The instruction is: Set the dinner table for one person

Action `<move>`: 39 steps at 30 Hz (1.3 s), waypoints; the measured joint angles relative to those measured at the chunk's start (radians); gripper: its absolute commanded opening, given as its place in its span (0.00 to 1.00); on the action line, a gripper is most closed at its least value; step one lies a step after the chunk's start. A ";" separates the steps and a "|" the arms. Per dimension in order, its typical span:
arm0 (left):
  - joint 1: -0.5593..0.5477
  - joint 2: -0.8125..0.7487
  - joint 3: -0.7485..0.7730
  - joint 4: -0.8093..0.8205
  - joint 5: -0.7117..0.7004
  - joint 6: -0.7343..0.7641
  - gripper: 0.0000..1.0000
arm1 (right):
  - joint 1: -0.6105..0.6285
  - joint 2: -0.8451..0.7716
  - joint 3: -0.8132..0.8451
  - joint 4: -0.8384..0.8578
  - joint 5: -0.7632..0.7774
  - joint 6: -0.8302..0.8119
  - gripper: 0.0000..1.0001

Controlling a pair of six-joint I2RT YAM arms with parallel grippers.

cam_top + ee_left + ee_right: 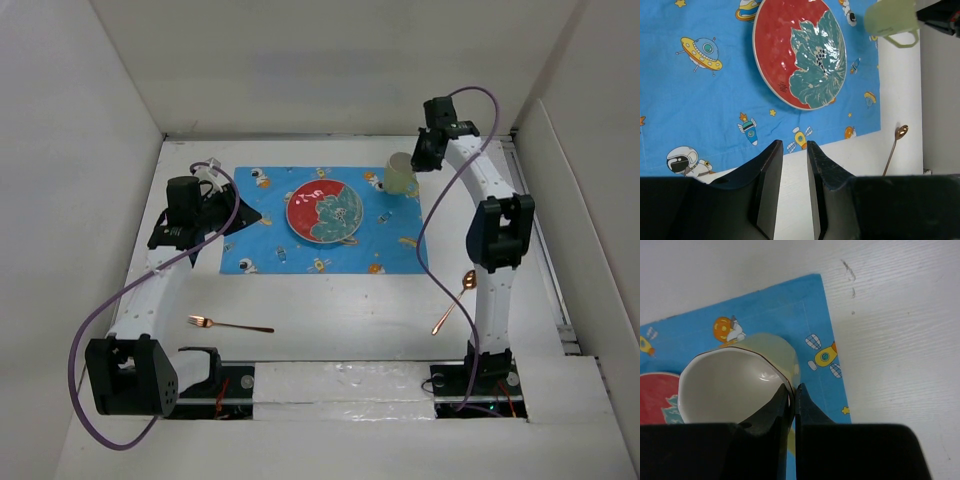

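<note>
Nearest the arm bases, the white counter carries a copper-coloured fork on the left, lying crosswise with its tines to the left. A matching spoon lies slantwise on the right, close beside the right arm, with its bowl at the far end. Both sit on bare counter, apart from the blue mat printed with astronauts, rockets and planets, which lies flat farther back across the counter's middle. At the mat's left edge hangs the left claw, its two dark fingers slightly spread, with a narrow gap and nothing between them. A round plate, red with a teal flower, rests on the mat at about its middle. Farthest off, at the mat's far right corner, is a pale green mug with a white inside. The right claw is pressed together on its rim, one finger inside and one outside, pinching the wall. Whether the mug's base touches the mat I cannot tell.
</note>
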State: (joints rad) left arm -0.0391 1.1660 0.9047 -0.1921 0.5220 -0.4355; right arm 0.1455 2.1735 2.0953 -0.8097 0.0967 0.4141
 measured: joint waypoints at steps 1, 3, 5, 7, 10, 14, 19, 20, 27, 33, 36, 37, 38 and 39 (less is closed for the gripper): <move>0.000 0.000 0.000 0.002 0.000 0.000 0.24 | 0.003 0.027 0.013 -0.015 0.000 0.000 0.00; 0.000 0.000 0.000 0.002 -0.001 0.000 0.24 | 0.007 0.071 0.038 -0.038 0.000 0.000 0.00; 0.000 0.000 0.000 0.003 -0.003 -0.001 0.24 | 0.008 0.089 0.064 -0.047 0.000 -0.001 0.00; 0.000 0.001 0.000 0.006 -0.004 -0.003 0.24 | 0.009 0.092 0.076 -0.048 0.000 0.000 0.12; 0.000 0.003 0.000 0.013 -0.007 -0.006 0.24 | 0.010 0.092 0.079 -0.046 0.004 0.007 0.46; 0.000 0.004 0.000 0.019 -0.007 -0.010 0.24 | 0.012 0.084 0.087 -0.040 -0.004 0.013 0.59; 0.000 0.015 0.000 0.024 -0.006 -0.011 0.24 | -0.001 -0.057 -0.046 0.018 -0.019 0.035 0.00; 0.000 0.018 0.000 0.024 -0.005 -0.010 0.24 | -0.010 -0.132 -0.130 0.043 -0.014 0.048 0.00; 0.000 0.030 0.000 0.028 0.020 -0.014 0.12 | -0.168 -0.810 -0.936 0.246 0.001 0.171 0.00; 0.000 0.031 0.000 0.039 0.059 -0.019 0.16 | -0.190 -0.993 -1.336 0.199 0.006 0.250 0.45; 0.000 0.033 0.000 0.040 0.071 -0.023 0.18 | -0.191 -1.028 -1.408 0.153 0.006 0.277 0.45; 0.000 0.033 0.000 0.040 0.075 -0.024 0.19 | -0.191 -1.038 -1.415 0.152 0.008 0.282 0.45; 0.000 0.033 0.000 0.042 0.078 -0.025 0.19 | -0.191 -1.047 -1.420 0.155 0.008 0.288 0.44; 0.000 0.033 -0.001 0.044 0.080 -0.026 0.19 | -0.191 -1.050 -1.421 0.156 0.008 0.295 0.44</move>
State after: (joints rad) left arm -0.0391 1.1988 0.9035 -0.1478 0.6025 -0.4610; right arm -0.0456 1.1236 0.6739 -0.6540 0.1043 0.7090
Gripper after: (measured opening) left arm 0.186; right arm 0.446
